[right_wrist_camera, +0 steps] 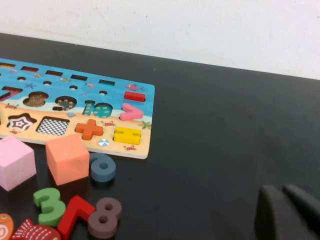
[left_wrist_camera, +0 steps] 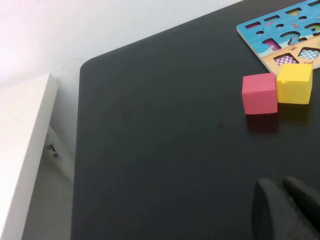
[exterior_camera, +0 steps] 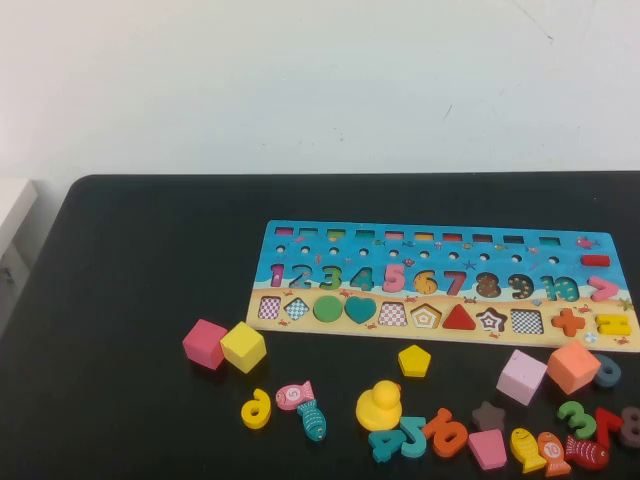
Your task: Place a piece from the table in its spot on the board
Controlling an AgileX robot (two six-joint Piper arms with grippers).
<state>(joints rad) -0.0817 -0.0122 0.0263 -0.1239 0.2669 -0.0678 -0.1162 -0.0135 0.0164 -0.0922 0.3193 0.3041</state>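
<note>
The piece, a small flat yellow pentagon (exterior_camera: 414, 360), lies on the black table (exterior_camera: 130, 260) just in front of the board (exterior_camera: 430, 250). The long board has a blue top, a sandy bottom and a row of shape slots, among them an empty pentagon slot (exterior_camera: 426, 316). Neither arm shows in the high view. My left gripper (left_wrist_camera: 281, 184) hovers shut and empty well in front of the board. My right gripper (right_wrist_camera: 282, 189) is shut and empty over bare table beyond the board's right end (right_wrist_camera: 110, 90).
A pink cube (exterior_camera: 204, 343) and a yellow cube (exterior_camera: 243, 347) sit left of the piece. A yellow duck (exterior_camera: 379, 405), a pale pink cube (exterior_camera: 521, 377), an orange cube (exterior_camera: 573, 366) and several loose numbers and fish crowd the front. A white shelf (left_wrist_camera: 25, 150) stands past the table's left edge.
</note>
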